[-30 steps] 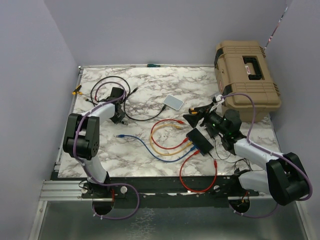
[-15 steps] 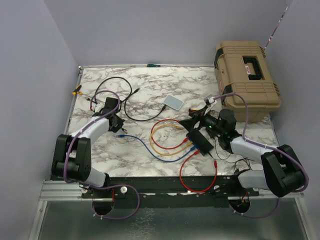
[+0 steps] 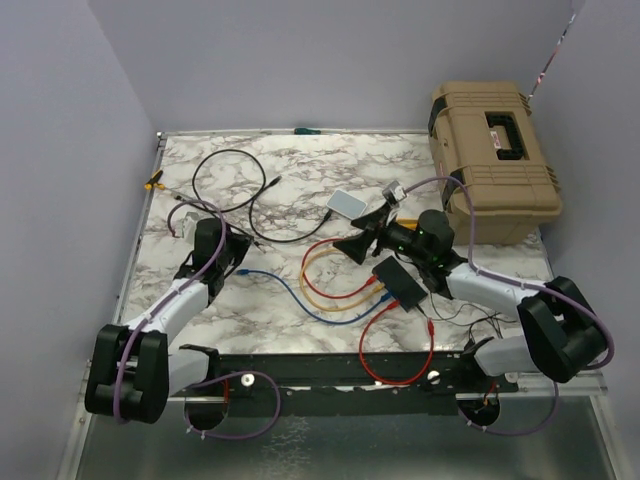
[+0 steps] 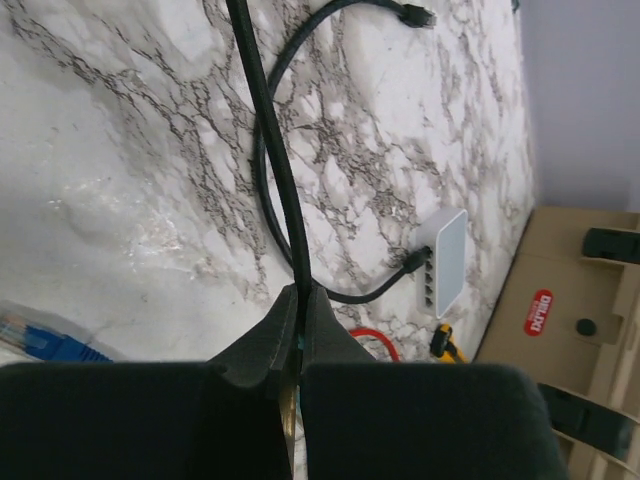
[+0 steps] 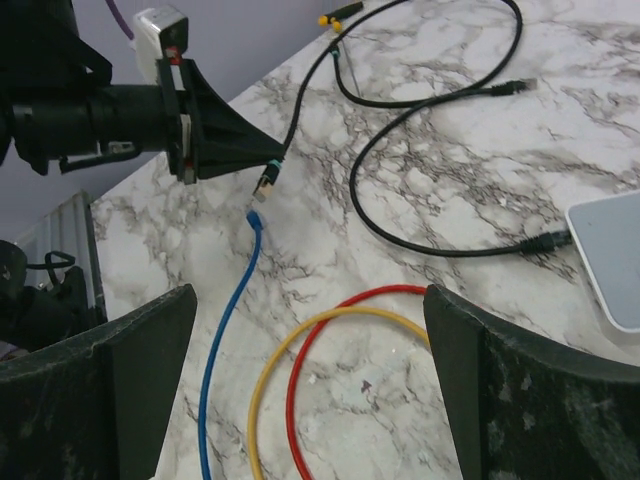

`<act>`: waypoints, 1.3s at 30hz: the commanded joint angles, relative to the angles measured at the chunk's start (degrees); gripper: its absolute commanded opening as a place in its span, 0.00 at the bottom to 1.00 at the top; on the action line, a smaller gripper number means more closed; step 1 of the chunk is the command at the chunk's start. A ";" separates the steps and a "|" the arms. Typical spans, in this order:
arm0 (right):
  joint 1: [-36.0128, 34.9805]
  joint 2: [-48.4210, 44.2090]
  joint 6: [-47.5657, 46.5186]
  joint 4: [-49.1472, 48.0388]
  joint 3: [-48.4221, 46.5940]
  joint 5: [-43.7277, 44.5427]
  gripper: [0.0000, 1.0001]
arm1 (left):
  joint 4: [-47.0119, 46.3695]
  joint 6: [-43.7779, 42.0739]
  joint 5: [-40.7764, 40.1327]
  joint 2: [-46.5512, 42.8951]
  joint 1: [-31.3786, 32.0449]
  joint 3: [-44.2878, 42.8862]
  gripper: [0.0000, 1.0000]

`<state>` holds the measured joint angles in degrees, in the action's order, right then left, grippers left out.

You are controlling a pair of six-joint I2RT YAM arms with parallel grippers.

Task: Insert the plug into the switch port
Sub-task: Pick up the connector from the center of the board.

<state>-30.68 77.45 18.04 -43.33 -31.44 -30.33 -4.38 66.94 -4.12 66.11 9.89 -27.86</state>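
The switch (image 3: 398, 282) is a flat black box right of the table's centre, with red, yellow and blue cables running into its left edge. My left gripper (image 3: 233, 250) (image 4: 300, 296) is shut on the plug (image 5: 264, 184) at the end of a black cable (image 4: 268, 150). The plug's gold tip sticks out past the fingertips (image 5: 225, 140) in the right wrist view. It hangs just above the marble, well left of the switch. My right gripper (image 3: 358, 242) (image 5: 310, 330) stands open over the red loop (image 5: 300, 400) and yellow loop (image 5: 258, 400), holding nothing.
A small grey-white box (image 3: 348, 205) (image 4: 445, 258) lies mid-table with another black cable plugged in. A blue cable's loose end (image 5: 256, 218) lies just below the held plug. A tan case (image 3: 495, 160) stands at the back right. A yellow-handled tool (image 3: 152, 181) sits at the left edge.
My left gripper closed on the black cable's plug and lifted it. My right gripper swung left over the cable loops and opened wider.
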 commanded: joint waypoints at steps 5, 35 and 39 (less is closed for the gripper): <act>-6.30 9.54 8.85 2.00 -9.27 6.61 0.83 | -25.18 11.49 2.62 -2.30 1.30 8.91 0.00; -18.28 26.52 9.24 7.77 -28.27 14.63 0.62 | -38.32 19.04 -6.23 -13.06 8.39 18.42 0.00; -18.37 27.07 8.53 8.41 -29.11 13.43 0.59 | -38.73 19.52 -5.87 -13.55 8.56 18.48 0.00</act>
<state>-48.71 102.96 28.32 -36.32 -58.54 -15.79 -39.31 84.99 -8.69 53.60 18.00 -10.20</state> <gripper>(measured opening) 0.603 0.011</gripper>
